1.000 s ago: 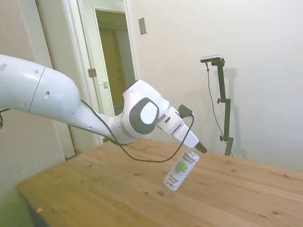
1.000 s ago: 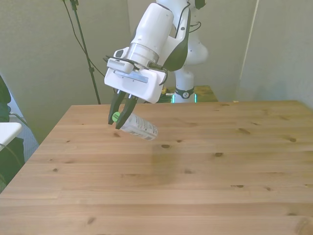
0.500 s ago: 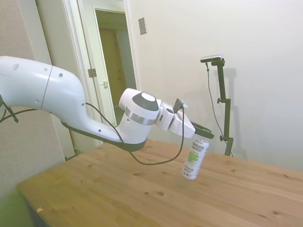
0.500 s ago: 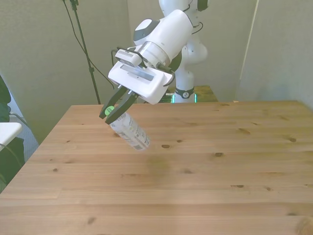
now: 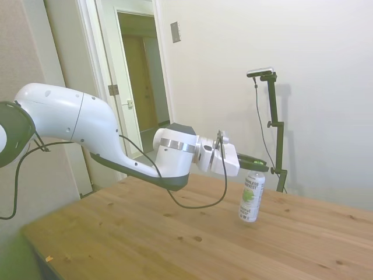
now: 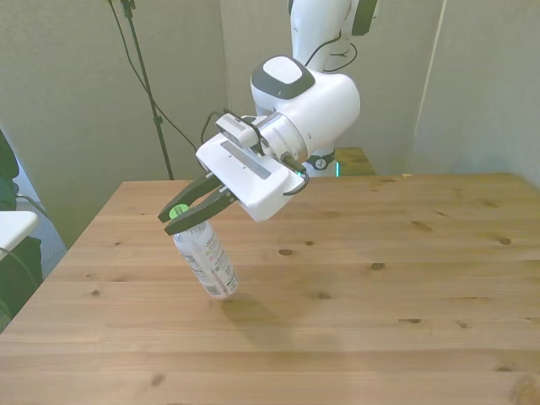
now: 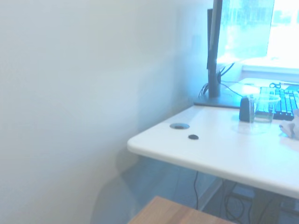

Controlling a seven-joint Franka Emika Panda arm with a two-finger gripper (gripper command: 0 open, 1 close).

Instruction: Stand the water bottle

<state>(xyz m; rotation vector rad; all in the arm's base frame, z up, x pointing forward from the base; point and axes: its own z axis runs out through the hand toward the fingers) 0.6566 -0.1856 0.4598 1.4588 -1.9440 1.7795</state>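
Note:
The water bottle (image 5: 251, 197) (image 6: 203, 257) is a slim plastic bottle with a green cap and a white label with a green fruit picture. It stands nearly upright, leaning slightly, with its base on or just above the wooden table (image 5: 145, 233) (image 6: 380, 321). My gripper (image 5: 260, 167) (image 6: 175, 213) reaches in sideways, almost level, and is shut on the bottle's cap end. The bottle is out of the wrist view, which shows a wall and a white desk (image 7: 210, 154).
In the side view, a doorway (image 5: 140, 76) lies behind the arm. The wrist view also catches a corner of the wooden table (image 7: 173, 214) and a keyboard and a clear cup on the white desk.
My gripper has swung from pointing down to nearly level, turning the bottle from steeply tilted to almost upright. It has also risen slightly with the bottle, toward the front view's left.

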